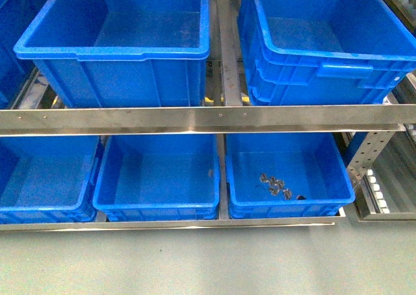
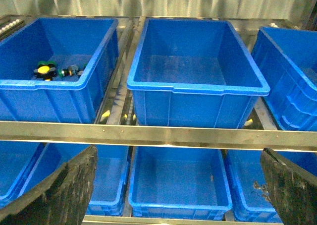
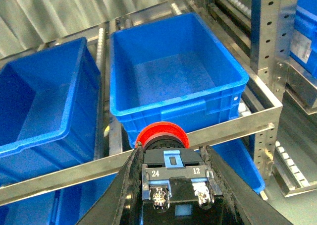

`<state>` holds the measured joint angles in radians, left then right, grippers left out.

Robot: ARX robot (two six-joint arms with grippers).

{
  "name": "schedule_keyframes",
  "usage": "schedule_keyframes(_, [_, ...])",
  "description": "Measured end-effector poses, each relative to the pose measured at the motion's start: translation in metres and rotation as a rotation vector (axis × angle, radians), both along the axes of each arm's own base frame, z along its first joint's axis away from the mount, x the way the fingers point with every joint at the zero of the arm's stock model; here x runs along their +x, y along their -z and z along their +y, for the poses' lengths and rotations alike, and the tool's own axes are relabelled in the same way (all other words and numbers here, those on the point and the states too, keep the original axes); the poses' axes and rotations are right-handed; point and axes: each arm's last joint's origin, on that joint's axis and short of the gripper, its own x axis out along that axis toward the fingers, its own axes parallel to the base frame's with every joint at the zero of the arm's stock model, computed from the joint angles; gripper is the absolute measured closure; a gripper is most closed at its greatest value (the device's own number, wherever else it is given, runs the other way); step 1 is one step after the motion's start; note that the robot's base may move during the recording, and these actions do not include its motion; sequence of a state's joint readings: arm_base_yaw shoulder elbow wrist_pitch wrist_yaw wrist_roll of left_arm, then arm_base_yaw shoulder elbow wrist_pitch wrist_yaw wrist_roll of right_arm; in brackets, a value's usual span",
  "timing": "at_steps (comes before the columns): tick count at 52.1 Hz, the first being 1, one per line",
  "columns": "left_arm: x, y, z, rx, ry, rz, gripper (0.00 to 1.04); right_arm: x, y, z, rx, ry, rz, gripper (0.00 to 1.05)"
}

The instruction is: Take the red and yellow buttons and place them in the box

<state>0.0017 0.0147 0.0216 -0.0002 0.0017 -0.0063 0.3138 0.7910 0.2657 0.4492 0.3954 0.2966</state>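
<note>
The front view shows six blue bins on the rack: three on the upper shelf [image 1: 117, 48] and three below the steel rail [image 1: 195, 119]. Of the lower three, only the right lower bin [image 1: 292, 209] holds anything, a small cluster of grey metal parts [image 1: 275, 186]. Neither arm appears there.

The left wrist view takes in seven bins, three above and four below. One yellow-capped button [image 2: 44, 69] lies in an end bin [image 2: 59, 84] of the upper row, with green-capped switches [image 2: 67, 72] just beside it, too small to count. The left gripper [image 2: 176, 190] has its jaws spread wide and released, nothing between them, well apart from that button.

The right gripper [image 3: 171, 158] has its jaws clenched on one red button [image 3: 162, 134], gripping the body's two sides with the red cap pointing out past the tips, above the rail.
</note>
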Motion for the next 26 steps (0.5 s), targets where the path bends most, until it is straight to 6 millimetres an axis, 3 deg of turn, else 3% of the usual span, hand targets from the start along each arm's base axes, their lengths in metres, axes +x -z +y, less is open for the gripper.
schedule_keyframes(26, [0.000,0.000,0.000,0.000,-0.002,0.000,0.08,0.012,0.011,0.001,-0.005,-0.044,0.064,0.79])
